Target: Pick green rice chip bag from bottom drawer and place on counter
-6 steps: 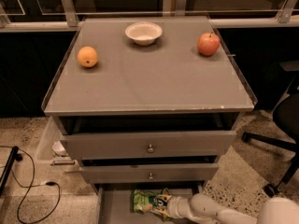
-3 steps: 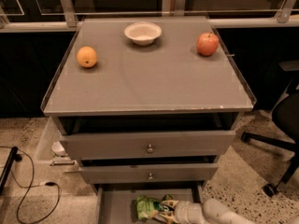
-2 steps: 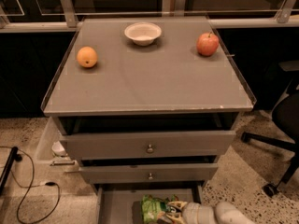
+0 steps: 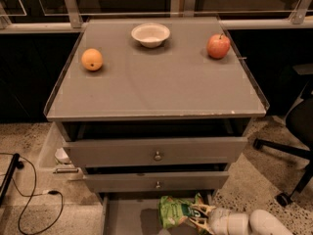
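Note:
The green rice chip bag [image 4: 177, 211] is crinkled and bright green, and sits over the open bottom drawer [image 4: 127, 214] at the frame's lower edge. My gripper [image 4: 198, 216] reaches in from the lower right on a white arm. Its fingers are closed on the bag's right edge and hold it lifted off the drawer floor. The counter [image 4: 156, 77] is the broad grey top above the drawers.
On the counter stand an orange [image 4: 92, 59] at the left, a white bowl [image 4: 150, 34] at the back and a red apple [image 4: 218, 45] at the right. Two knobbed drawers [image 4: 156, 153] stand slightly open. A chair base [image 4: 288, 151] is at the right, cables [image 4: 29, 195] at the left.
The bag has moved right and risen off the drawer floor, held by my gripper. The arm has drawn back toward the lower right.

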Controlling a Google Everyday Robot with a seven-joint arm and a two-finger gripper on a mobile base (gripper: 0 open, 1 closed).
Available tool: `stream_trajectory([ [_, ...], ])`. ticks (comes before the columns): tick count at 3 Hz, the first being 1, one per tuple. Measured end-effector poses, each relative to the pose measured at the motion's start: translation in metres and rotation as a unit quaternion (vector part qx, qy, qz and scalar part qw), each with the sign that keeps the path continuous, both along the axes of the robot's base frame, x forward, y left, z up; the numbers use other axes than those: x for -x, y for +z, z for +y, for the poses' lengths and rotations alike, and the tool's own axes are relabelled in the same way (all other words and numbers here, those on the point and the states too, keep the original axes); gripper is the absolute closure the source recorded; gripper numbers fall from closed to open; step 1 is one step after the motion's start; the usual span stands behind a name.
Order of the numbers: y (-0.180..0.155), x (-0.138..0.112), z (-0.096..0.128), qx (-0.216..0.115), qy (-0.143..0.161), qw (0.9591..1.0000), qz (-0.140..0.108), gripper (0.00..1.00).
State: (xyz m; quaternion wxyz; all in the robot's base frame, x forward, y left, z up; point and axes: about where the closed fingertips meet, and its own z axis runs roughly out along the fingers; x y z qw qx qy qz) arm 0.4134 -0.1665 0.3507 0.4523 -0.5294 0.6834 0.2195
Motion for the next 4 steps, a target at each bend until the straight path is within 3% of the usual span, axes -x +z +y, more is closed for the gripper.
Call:
stream_trajectory([
  [2, -0.003, 0.006, -0.002, 0.008, -0.002, 0.9999, 0.008, 1.00],
  [3, 0.036, 0.012, -0.002, 0.015, 0.017, 0.9996, -0.016, 1.00],
  [4, 0.108, 0.002, -0.011, 0.015, 0.030, 0.9979, -0.056, 1.00],
])
